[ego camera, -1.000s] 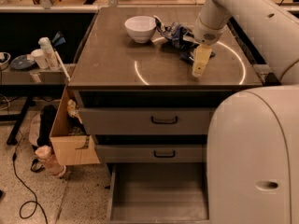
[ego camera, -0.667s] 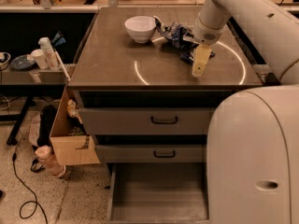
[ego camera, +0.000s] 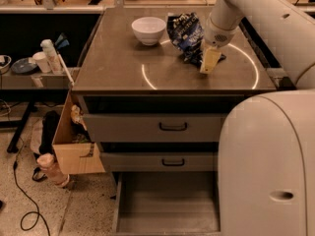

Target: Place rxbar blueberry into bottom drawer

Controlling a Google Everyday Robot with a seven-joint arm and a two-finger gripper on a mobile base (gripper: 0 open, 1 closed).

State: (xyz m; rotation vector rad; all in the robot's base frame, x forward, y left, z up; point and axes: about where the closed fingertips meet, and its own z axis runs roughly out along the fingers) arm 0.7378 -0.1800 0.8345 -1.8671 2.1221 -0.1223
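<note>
My gripper [ego camera: 209,63] points down onto the brown countertop [ego camera: 118,63], at the right front edge of the wrinkly blue-and-white chip bag [ego camera: 184,29]. A small dark flat piece [ego camera: 220,58] shows just right of the gripper and looks like the rxbar blueberry; the gripper hides most of it. The bottom drawer [ego camera: 167,205] is pulled out at the foot of the cabinet, and its grey floor is bare.
A white bowl [ego camera: 148,29] stands on the countertop left of the chip bag. The two upper drawers [ego camera: 172,127] are closed. A cardboard box [ego camera: 74,141] leans at the cabinet's left. My large white body [ego camera: 270,171] fills the right foreground.
</note>
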